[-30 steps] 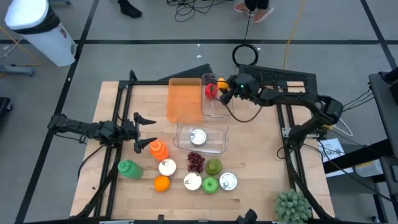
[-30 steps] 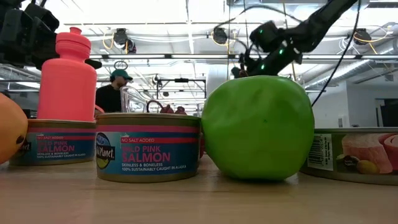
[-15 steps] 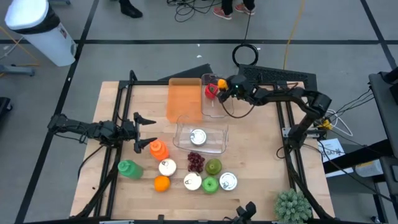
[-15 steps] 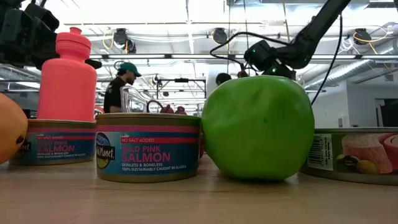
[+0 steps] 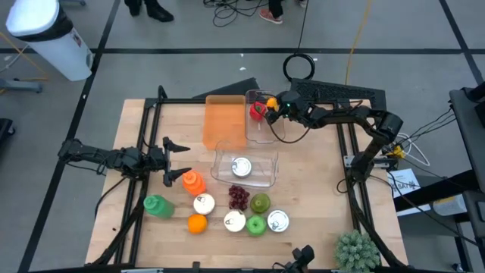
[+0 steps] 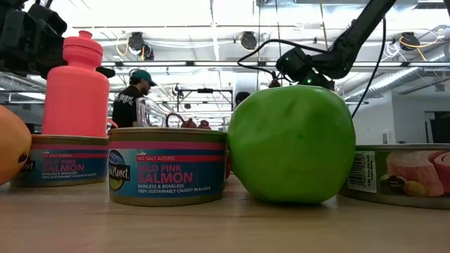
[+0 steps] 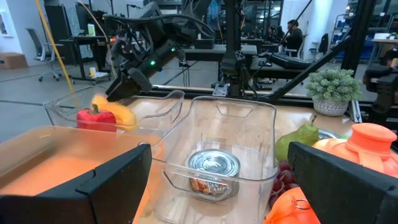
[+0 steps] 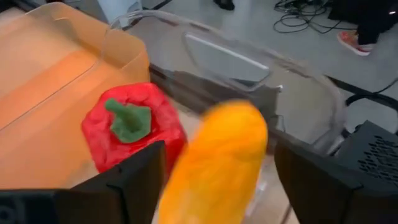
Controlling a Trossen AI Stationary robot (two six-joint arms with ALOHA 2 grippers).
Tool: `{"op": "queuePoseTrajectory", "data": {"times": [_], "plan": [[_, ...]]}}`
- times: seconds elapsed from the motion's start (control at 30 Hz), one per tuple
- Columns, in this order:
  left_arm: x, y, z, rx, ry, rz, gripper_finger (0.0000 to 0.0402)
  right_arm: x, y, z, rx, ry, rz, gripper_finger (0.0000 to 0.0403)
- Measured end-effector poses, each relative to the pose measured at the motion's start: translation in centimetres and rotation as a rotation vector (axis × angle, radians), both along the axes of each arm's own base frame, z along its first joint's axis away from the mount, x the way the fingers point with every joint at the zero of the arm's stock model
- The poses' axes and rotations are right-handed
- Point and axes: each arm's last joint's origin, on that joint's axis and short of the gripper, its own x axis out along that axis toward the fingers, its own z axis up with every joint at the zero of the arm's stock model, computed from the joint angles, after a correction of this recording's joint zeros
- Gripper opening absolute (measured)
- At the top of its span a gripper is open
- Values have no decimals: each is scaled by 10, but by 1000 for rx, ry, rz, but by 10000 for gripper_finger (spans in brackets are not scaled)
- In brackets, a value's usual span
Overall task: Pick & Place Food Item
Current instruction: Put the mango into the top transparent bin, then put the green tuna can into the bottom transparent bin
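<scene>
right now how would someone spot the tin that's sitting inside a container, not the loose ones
Start at the clear plastic bin in the middle of the wooden table, just nearer the front than the orange bin. A single round tin lies flat inside it, silver lid up. It is the only tin enclosed by bin walls; the other tins sit loose among the fruit at the front.

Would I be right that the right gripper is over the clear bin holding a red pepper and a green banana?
Not quite: the banana is yellow, not green, as the right wrist view shows. The right gripper is indeed over the clear bin holding the red pepper, and is letting go of the banana.
</scene>
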Motion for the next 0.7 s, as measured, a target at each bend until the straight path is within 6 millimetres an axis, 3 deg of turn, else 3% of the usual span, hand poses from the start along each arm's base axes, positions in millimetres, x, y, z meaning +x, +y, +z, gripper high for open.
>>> {"op": "queuePoseTrajectory", "data": {"times": [0.23, 0.4, 0.53, 0.7], "plan": [[0, 0, 0, 0, 0, 0, 392, 0, 0, 3, -26, 9, 12, 323], [0, 0, 0, 0, 0, 0, 392, -4, 16, 32, -49, -29, 84, 321], [0, 0, 0, 0, 0, 0, 392, -20, 46, 63, -37, 35, 172, 312], [0, 0, 0, 0, 0, 0, 392, -48, 102, 91, 52, 48, 260, 299]]}}
